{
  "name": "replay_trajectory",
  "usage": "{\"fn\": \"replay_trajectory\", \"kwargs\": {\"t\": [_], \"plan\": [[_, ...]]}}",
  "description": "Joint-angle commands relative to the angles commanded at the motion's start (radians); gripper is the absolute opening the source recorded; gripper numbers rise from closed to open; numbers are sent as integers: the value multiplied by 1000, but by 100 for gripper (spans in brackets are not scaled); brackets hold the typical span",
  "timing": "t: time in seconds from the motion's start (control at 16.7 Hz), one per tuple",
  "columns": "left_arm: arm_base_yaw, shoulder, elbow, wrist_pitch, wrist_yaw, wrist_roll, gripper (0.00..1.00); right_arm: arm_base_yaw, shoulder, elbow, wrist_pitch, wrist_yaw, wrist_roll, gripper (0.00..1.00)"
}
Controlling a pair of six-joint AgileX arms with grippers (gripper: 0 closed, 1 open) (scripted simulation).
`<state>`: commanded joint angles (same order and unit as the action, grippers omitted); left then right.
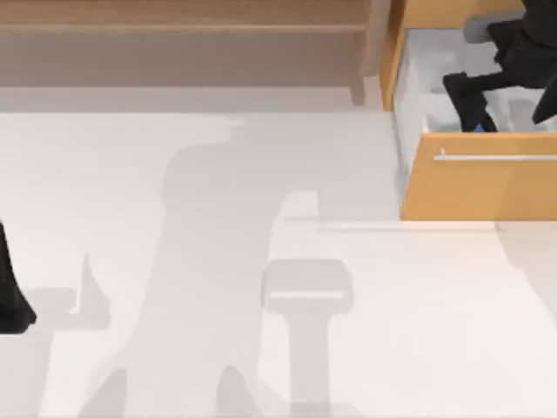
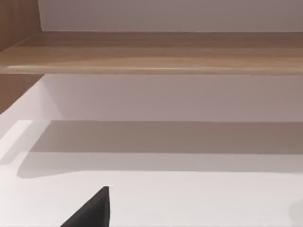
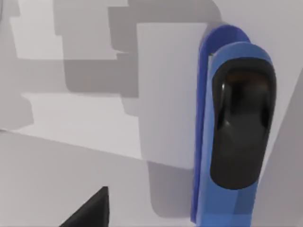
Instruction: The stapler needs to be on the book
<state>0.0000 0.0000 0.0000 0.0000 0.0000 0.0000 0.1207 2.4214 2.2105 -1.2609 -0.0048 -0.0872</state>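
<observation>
The stapler [image 3: 236, 127], blue with a black top, lies flat on the pale floor of an open drawer. From above only a small blue bit of the stapler [image 1: 479, 128] shows, just behind the orange drawer front [image 1: 479, 187]. My right gripper [image 1: 512, 120] reaches down into the drawer, open, with its fingers spread above and beside the stapler and not touching it. One of its fingertips [image 3: 90, 210] shows dark in the right wrist view. My left gripper [image 1: 9, 296] is parked at the table's left edge. The book is out of view.
A wooden shelf [image 1: 183, 17] runs along the back, also seen from the left wrist as the shelf [image 2: 156, 52]. The drawer sticks out at the back right over the white table [image 1: 261, 261]. Its front carries a thin bar handle [image 1: 496, 158].
</observation>
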Motion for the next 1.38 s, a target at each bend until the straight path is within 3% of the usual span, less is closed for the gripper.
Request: {"fn": "replay_trajectory", "kwargs": {"t": [0.84,1.38], "plan": [[0,0,0,0,0,0,100,127,-294,-45,-248,11,118,100],[0,0,0,0,0,0,100,41,-150,-65,-79,2,36,100]]}}
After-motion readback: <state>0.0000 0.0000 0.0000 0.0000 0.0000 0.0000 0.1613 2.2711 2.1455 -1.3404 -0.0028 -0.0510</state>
